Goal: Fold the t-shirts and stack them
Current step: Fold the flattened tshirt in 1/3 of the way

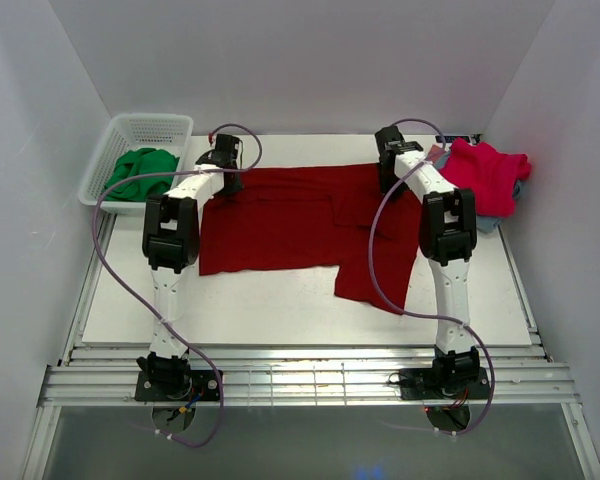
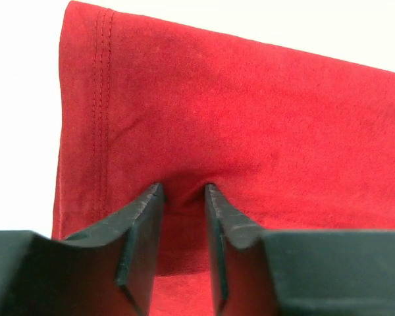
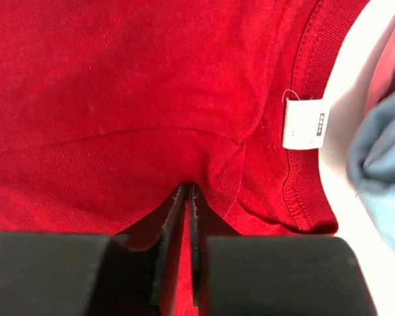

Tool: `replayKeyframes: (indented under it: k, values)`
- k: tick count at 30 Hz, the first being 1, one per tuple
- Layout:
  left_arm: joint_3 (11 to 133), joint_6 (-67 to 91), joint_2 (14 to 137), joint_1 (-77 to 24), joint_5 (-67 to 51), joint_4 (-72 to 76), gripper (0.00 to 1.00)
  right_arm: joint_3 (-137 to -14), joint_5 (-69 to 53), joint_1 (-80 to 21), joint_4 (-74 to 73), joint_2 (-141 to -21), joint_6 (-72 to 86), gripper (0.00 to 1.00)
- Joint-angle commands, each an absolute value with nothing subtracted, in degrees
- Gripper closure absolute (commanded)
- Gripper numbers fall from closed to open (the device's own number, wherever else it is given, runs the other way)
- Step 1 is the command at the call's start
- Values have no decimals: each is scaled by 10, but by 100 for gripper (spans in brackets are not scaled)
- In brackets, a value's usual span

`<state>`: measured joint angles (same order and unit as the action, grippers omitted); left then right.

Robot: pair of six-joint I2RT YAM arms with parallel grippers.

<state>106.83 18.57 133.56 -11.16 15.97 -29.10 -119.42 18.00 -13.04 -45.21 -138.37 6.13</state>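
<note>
The large dark red t-shirt (image 1: 290, 220) lies spread on the white table, with one sleeve hanging toward the front. My left gripper (image 1: 223, 160) is at its far left corner. In the left wrist view the left gripper (image 2: 184, 191) is letting go of a raised pucker of cloth (image 2: 250, 112) near the hem, its jaws a narrow gap apart. My right gripper (image 1: 390, 152) is at the far right by the collar. In the right wrist view the right gripper (image 3: 187, 191) is shut on a fold of the cloth (image 3: 118, 85). The pink-red t-shirt (image 1: 485, 170) lies on grey-blue folded ones (image 1: 500, 215) at the far right.
A white basket (image 1: 150, 125) holding green cloth (image 1: 140, 172) stands at the far left corner. White walls close in the table on three sides. The collar tag (image 3: 305, 124) and the grey-blue cloth (image 3: 382, 178) show at the right of the right wrist view.
</note>
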Motion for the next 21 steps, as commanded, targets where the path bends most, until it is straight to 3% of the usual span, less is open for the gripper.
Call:
replayKeyframes:
  k: [1,5,7,11,12,16,21]
  values:
    - [1076,172,1343,-103,180,-292,54,-1153,139,-125,-357,-1373,45,84]
    - [1088,149,1266,-105,185,-230,48,-1068,144,-127,-253,-1220,40,73]
    - [1093,142,1228,-108,193,-214,46,-1044,147,-134,-250,-1146,34,62]
    - [1013,141,1075,-120,196,-222,46,-958,167,-173,-292,-1024,33,54]
    - [944,147,1047,-124,195,-228,46,-928,172,-195,-299,-999,39,49]
    - [752,163,944,-130,192,-251,45,-742,192,-250,-334,-883,111,48]
    - [638,196,925,-129,204,-334,45,-609,199,-318,-374,-803,220,48]
